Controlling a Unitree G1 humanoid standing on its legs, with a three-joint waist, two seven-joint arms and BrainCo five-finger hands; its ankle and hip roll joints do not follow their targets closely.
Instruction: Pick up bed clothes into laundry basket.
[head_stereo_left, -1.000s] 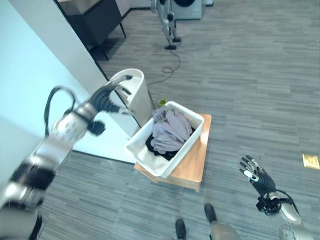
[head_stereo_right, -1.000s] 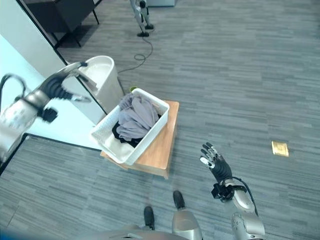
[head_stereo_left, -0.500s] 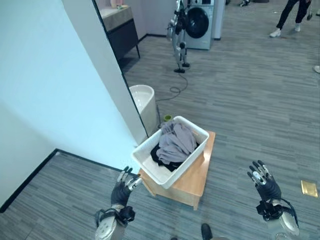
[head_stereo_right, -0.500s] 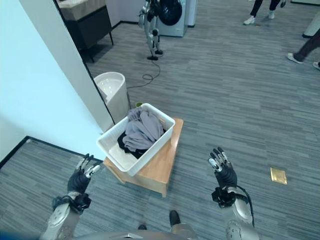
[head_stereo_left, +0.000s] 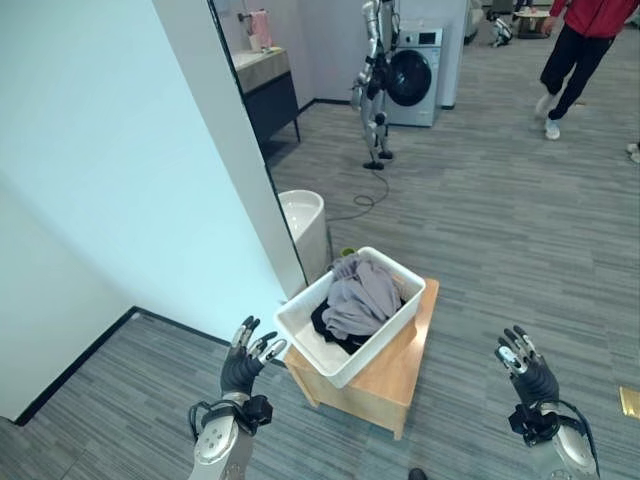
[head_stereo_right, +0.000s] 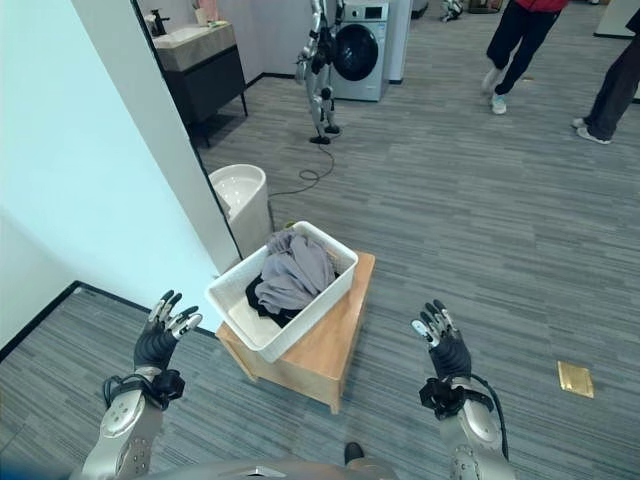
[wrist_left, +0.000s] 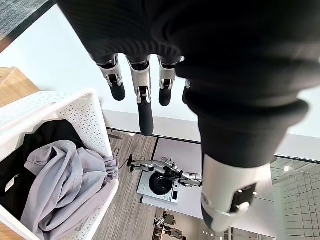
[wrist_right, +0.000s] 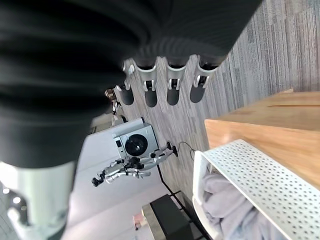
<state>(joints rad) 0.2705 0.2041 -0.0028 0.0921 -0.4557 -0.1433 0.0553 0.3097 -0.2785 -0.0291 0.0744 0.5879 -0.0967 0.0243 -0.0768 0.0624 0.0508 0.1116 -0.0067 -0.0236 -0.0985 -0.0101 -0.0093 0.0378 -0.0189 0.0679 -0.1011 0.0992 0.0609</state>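
White perforated plastic forms the one laundry basket, which sits on a single low wooden table, set askew so one corner juts past the table's edge toward the wall. Inside it lie the bed clothes: one grey garment heaped over one black piece, both fully within the rim.

At the far left a pale wall runs back to a dark edge strip. The left hand is raised beside the basket's near corner, apart from it, fingers straight and fanned, holding nothing. Behind the basket, against the wall's end, stands one white bin. Further back are a dark cabinet, another robot and a washing machine. The right hand is lifted well to the right of the table over bare grey plank floor, fingers likewise spread and empty. Two people's legs show on the far right.

The left wrist view looks into the basket and shows the folds of the grey garment; the right wrist view shows the bare wooden top beside the basket wall. Open floor lies all round the table's right and near sides.
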